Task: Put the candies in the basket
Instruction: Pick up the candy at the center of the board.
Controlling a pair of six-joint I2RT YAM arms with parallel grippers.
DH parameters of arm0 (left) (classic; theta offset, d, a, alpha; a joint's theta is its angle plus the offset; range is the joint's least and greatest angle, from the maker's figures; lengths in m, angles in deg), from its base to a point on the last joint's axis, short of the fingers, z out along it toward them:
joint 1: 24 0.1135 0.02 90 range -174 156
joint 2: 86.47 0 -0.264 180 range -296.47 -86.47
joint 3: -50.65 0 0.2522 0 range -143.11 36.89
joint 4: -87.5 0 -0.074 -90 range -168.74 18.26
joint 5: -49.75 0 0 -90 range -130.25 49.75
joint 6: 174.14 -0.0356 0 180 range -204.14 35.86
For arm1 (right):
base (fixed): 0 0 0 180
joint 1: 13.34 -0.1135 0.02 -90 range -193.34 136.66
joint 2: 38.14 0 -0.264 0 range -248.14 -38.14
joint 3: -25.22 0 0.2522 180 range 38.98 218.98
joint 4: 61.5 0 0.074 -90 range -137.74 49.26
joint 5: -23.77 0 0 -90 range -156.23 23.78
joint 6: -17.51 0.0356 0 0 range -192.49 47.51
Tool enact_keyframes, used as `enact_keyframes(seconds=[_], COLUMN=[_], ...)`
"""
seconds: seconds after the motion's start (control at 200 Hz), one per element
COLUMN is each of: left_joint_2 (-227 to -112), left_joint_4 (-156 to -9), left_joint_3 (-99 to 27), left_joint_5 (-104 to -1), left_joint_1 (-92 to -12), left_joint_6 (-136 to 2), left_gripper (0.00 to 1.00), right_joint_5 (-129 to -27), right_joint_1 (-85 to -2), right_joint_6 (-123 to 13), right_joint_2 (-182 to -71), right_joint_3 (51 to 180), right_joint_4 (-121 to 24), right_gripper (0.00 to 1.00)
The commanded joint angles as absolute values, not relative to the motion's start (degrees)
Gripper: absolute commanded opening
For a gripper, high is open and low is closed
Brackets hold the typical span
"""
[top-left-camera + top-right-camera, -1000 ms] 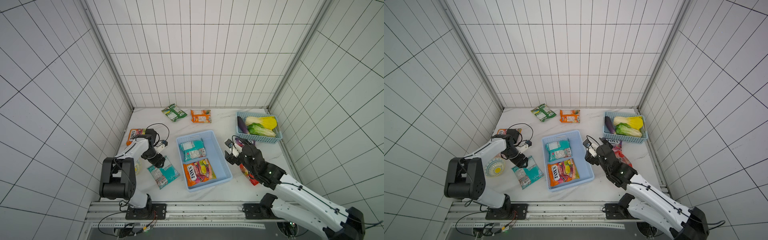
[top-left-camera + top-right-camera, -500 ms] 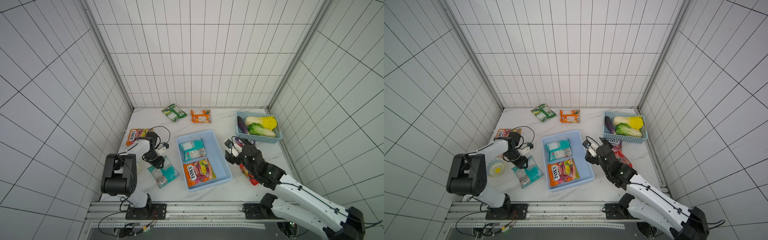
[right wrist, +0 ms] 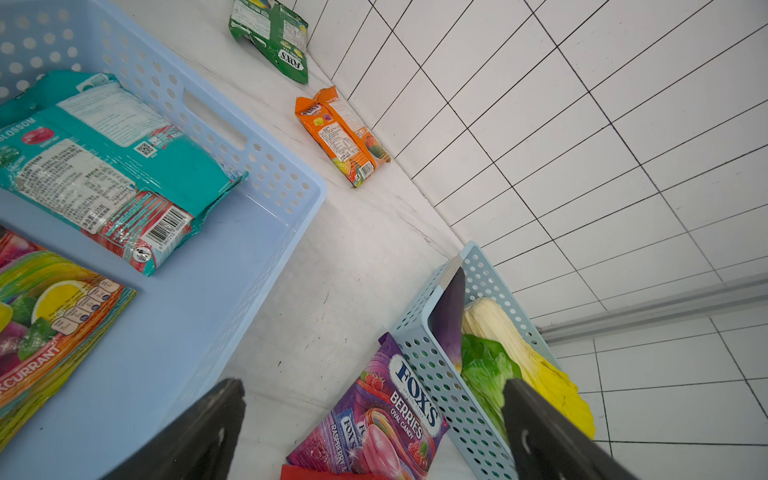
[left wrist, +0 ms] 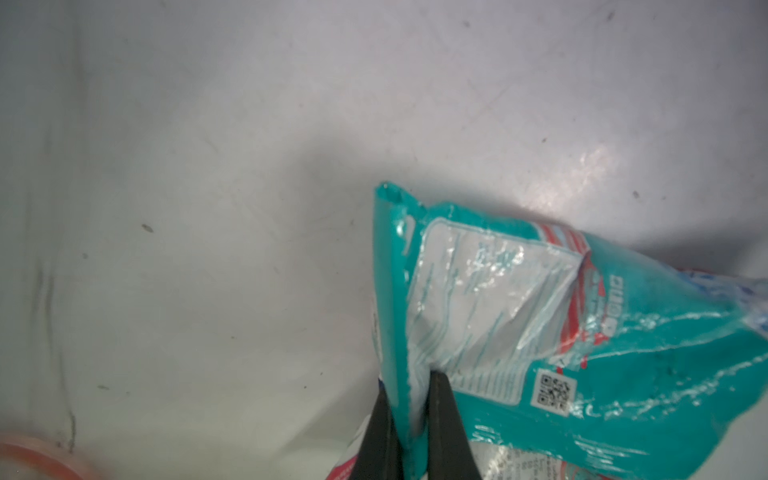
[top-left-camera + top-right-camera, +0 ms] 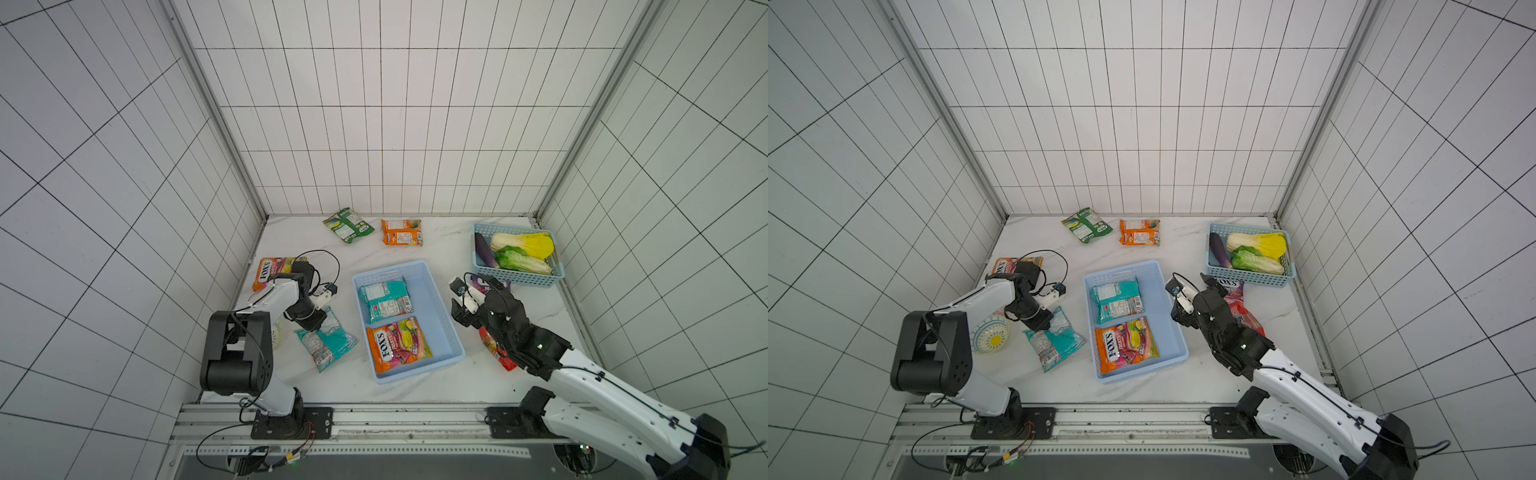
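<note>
The pale blue basket sits mid-table and holds a teal bag and an orange FOXS bag. Left of it a second teal candy bag lies on the table. My left gripper is shut on that bag's sealed edge. My right gripper hangs open between the basket and a purple FOXS bag, holding nothing. Other candies lie loose: an orange FOXS bag by the left wall, a green bag and an orange bag at the back, and a red bag under my right arm.
A smaller teal-blue lattice basket with cabbages and an eggplant stands at the back right, touching the purple bag. A patterned bowl sits beside my left arm. Tiled walls close in three sides.
My left gripper has gone from open to shut on the teal bag's edge, after shifting slightly toward it. The right arm has stayed still.
</note>
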State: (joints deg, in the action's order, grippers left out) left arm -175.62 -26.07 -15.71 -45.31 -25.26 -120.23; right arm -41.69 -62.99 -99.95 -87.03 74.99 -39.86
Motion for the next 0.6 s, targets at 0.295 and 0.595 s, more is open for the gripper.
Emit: enact_keyframes(seconds=[0.295,0.595], left_joint_2=[-165.63,-160.71], left_joint_4=[-33.04,-35.50], left_joint_3=[-20.40,-30.48], left_joint_5=[-42.67,-41.65], left_joint_1=[-25.88,-26.28], left_joint_6=[-123.26,-120.53], left_gripper=[0.00,0.00], right_joint_5=[-40.10,-39.21], right_joint_1=[-63.61,-63.61], right_joint_6=[-100.27,-100.76], right_joint_2=[-85.78,-86.11], right_joint_3=[74.15,73.80], right_joint_4=[-41.37,-41.47], right_gripper=[0.99,0.99])
